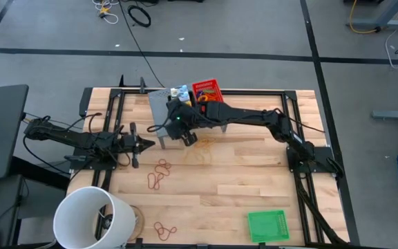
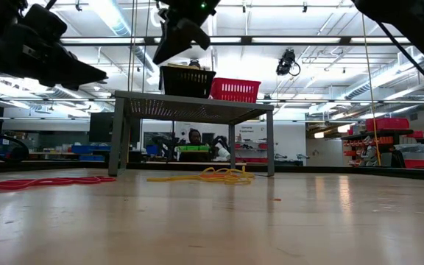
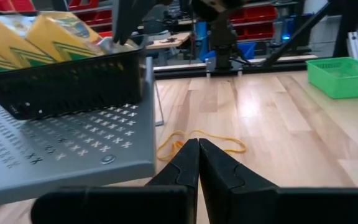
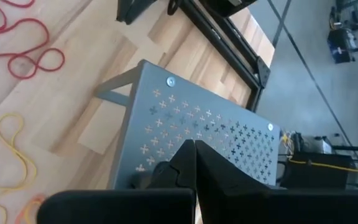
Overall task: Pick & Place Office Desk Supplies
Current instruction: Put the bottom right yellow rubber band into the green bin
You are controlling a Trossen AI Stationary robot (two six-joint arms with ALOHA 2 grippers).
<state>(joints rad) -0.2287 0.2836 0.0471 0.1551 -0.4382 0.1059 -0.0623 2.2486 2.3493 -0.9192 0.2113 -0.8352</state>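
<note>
A grey perforated riser [image 1: 159, 104] stands at the table's far middle. On it sit a black mesh tray [image 3: 67, 87] holding yellow crayon boxes [image 3: 39, 37] and a red mesh tray [image 1: 207, 90]. Yellow rubber bands [image 1: 202, 149] lie on the table in front of the riser, and red ones [image 1: 159, 173] lie nearer. My right gripper [image 1: 186, 137] is shut and empty. It hangs above the riser's near edge [image 4: 197, 124], slanting down. My left gripper [image 1: 150, 144] is shut and level at the table's left, pointing toward the riser.
A big white bucket [image 1: 92, 218] stands at the near left corner. A green mesh tray [image 1: 268, 225] sits near the front right. More red rubber bands [image 1: 164, 229] lie at the front edge. Bare wood lies between the riser and the green tray.
</note>
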